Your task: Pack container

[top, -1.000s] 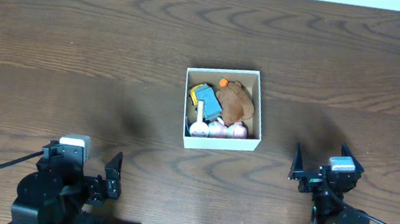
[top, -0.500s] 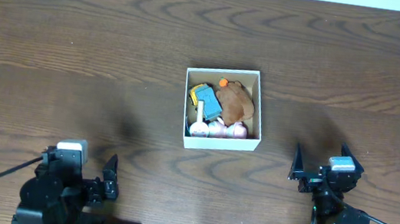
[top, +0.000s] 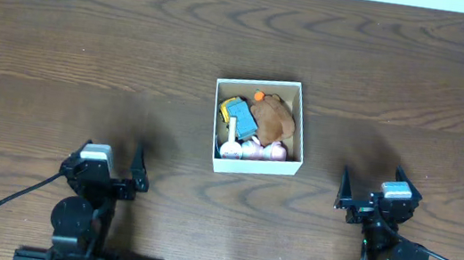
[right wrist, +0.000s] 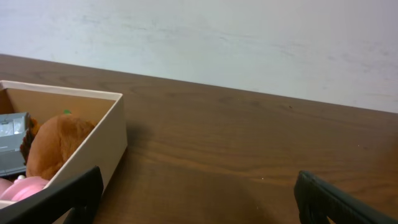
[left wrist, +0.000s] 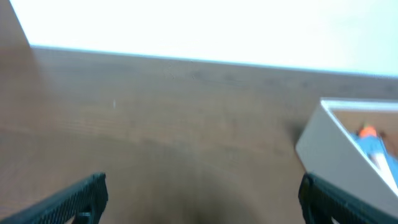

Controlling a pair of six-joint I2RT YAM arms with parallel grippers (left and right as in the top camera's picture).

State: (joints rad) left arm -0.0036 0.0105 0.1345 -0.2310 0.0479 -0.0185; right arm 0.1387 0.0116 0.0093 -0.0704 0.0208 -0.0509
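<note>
Dark wood-grain worktop (top: 62,54) filled my overhead feed, with a pale wall (right wrist: 249,37) beyond its far edge in the right wrist view. The container (top: 259,164) sat about midway between the left and right edges, clear of every corner. Inside it I could see a brown plush toy (top: 271,117), a blue and yellow toy (top: 237,113) beside it, and some pink round pieces (top: 263,150) along the wall nearest the arms. I saw nothing loose on the wood around it, so I judged the packing to be finished or nearly so.

The left gripper (top: 114,152) hung close to the near edge, toward the near-left corner, with its jaws spread wide and nothing between them. The right gripper (top: 372,186) sat toward the near-right corner in the same state, splayed and empty. Both were well apart from the box.

My worry was the box itself. It looked light, so a finger catching a white wall on the way in could drag or tip it. The plush seemed to ride high against the rim, and a careless push could spill it out. The left wrist feed was also blurred, which made it a poor view to steer by.
</note>
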